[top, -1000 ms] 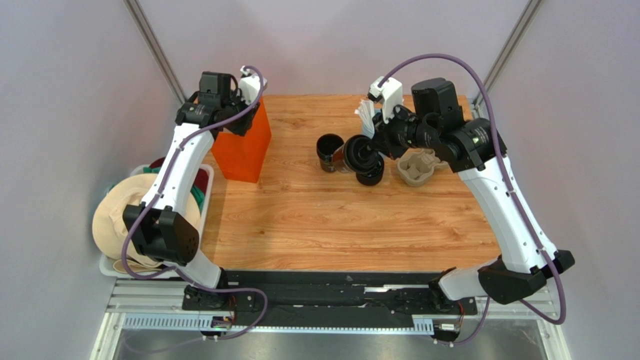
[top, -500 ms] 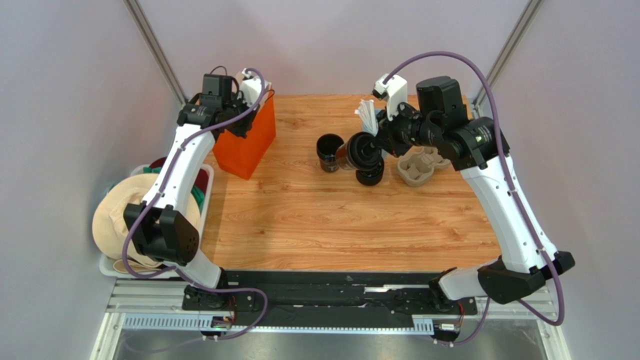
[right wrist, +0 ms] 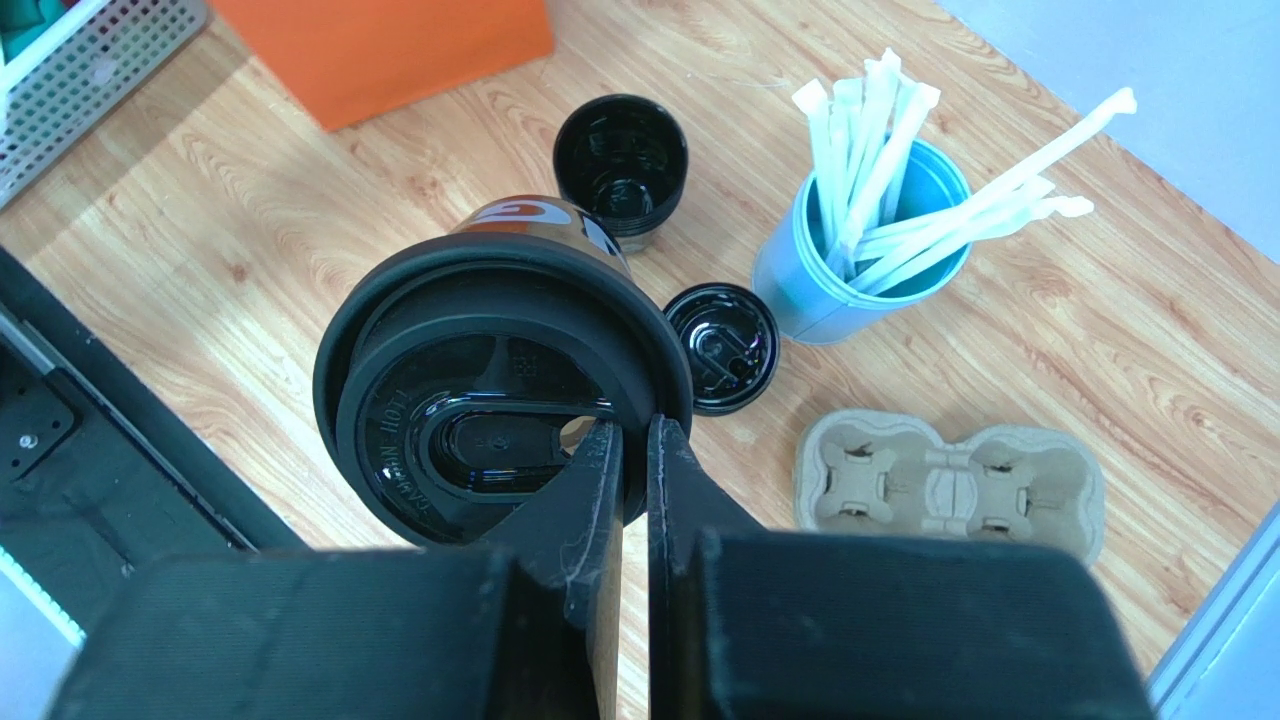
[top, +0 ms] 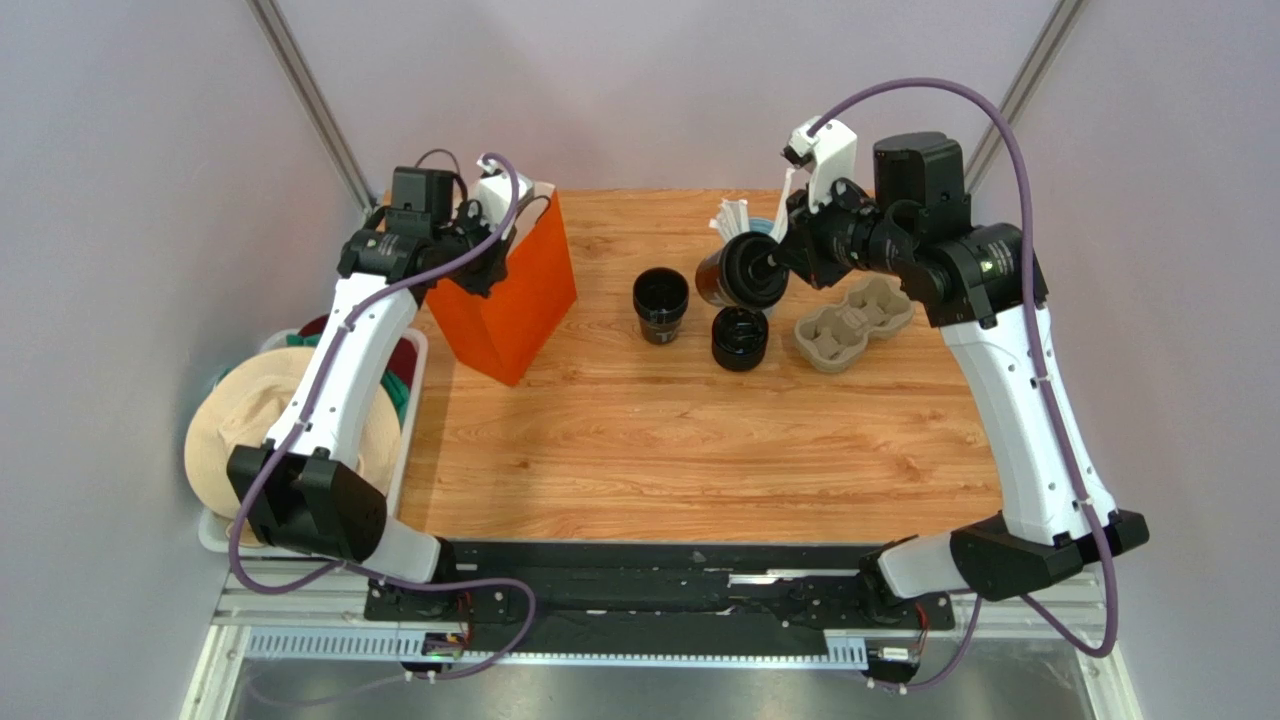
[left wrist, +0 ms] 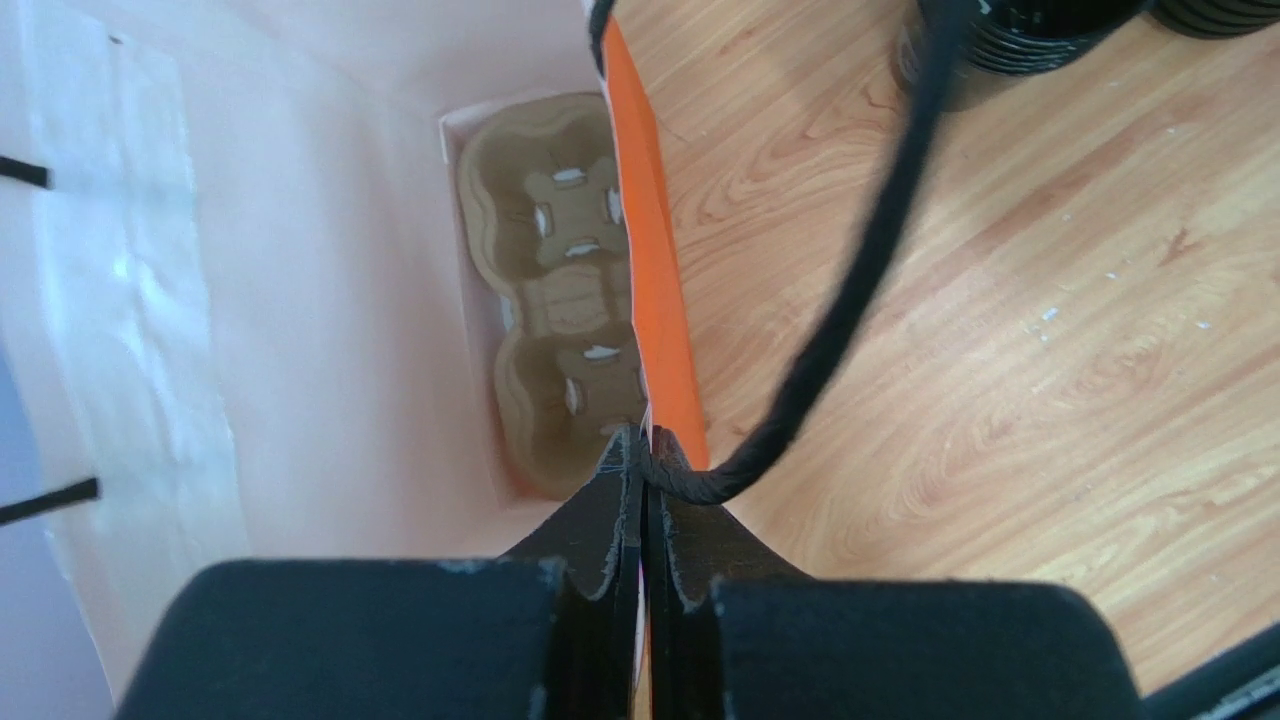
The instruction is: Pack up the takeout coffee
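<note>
Setting: a wood-grain table (top: 631,435) is enclosed by pale walls.
Task item: the coffee cup (right wrist: 496,390), dark with a black lid, is held in the air over the far side of the table. It is tipped onto its side, with the lid turned toward the wrist camera.
Right arm: the right gripper (right wrist: 631,438) is pinched almost closed across the lid's rim, and the cup is carried by that hold alone.
Left arm: the left gripper (left wrist: 642,458) is pressed closed on the top edge of the orange bag (top: 511,293), beside its black cord handle, so the mouth is held open.
Bag contents: a cardboard tray (left wrist: 559,285) is seen lying at the bottom.
Also listed: an open cup (top: 660,305), a stack of black lids (top: 739,338), a spare tray (top: 852,326) and a blue cup of straws (right wrist: 857,255).
Spacing: the bag is well apart from the raised cup, at the far left.
Step judged: the cup is to be carried across to the bag.
Handling advised: the cup should be righted before it is lowered. A rim-only grip is judged weak, so slow travel is preferred. The open cup and the bag's edge should be cleared from above, and a tray pocket should be aimed for.
</note>
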Action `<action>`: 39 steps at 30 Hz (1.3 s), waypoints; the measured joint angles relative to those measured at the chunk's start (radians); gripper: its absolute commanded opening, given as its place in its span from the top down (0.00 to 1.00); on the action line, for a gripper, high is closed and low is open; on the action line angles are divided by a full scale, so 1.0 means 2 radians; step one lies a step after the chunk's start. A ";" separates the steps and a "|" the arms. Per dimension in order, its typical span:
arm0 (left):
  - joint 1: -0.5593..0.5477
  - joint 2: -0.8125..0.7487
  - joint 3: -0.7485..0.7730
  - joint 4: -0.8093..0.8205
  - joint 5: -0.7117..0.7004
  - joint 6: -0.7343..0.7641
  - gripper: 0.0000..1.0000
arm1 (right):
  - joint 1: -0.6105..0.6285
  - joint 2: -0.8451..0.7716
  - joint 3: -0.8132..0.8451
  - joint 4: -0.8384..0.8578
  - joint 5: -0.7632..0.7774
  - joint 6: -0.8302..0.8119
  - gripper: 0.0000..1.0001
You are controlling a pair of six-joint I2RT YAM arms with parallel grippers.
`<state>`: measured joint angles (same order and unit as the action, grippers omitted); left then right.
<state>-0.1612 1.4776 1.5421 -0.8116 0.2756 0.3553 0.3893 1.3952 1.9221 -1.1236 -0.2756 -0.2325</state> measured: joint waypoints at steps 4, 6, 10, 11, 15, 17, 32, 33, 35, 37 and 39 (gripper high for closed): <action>-0.004 -0.019 -0.001 -0.021 0.014 -0.006 1.00 | -0.004 0.010 0.012 0.000 -0.001 0.002 1.00; -0.009 -0.030 -0.001 -0.032 0.021 -0.008 1.00 | -0.005 0.014 0.019 0.000 -0.002 0.003 1.00; -0.026 -0.053 -0.006 -0.052 0.035 -0.009 1.00 | -0.006 0.025 0.038 0.001 -0.004 0.005 1.00; -0.033 -0.059 -0.009 -0.056 0.038 -0.009 1.00 | -0.006 0.028 0.044 0.001 -0.004 0.006 1.00; -0.056 -0.084 -0.024 -0.070 0.049 -0.010 1.00 | -0.006 0.039 0.063 0.006 -0.005 0.010 1.00; -0.067 -0.096 -0.031 -0.075 0.054 -0.010 1.00 | -0.006 0.043 0.070 0.011 -0.005 0.014 1.00; -0.145 -0.137 -0.048 -0.097 0.045 -0.010 0.96 | -0.006 0.082 0.136 0.026 -0.015 0.072 1.00; -0.150 -0.141 -0.049 -0.099 0.044 -0.010 0.94 | -0.006 0.083 0.136 0.026 -0.021 0.080 1.00; -0.164 -0.147 -0.049 -0.101 0.045 -0.010 0.90 | -0.006 0.085 0.136 0.027 -0.030 0.093 1.00; -0.172 -0.152 -0.049 -0.103 0.047 -0.008 0.86 | -0.006 0.088 0.136 0.029 -0.040 0.106 1.00; -0.176 -0.154 -0.049 -0.106 0.050 -0.008 0.84 | -0.006 0.091 0.137 0.030 -0.050 0.116 1.00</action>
<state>-0.5125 1.1698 1.4441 -1.0233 0.3763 0.3393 0.3782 1.5768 2.1967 -1.0630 -0.3756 -0.0002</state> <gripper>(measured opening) 0.133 0.067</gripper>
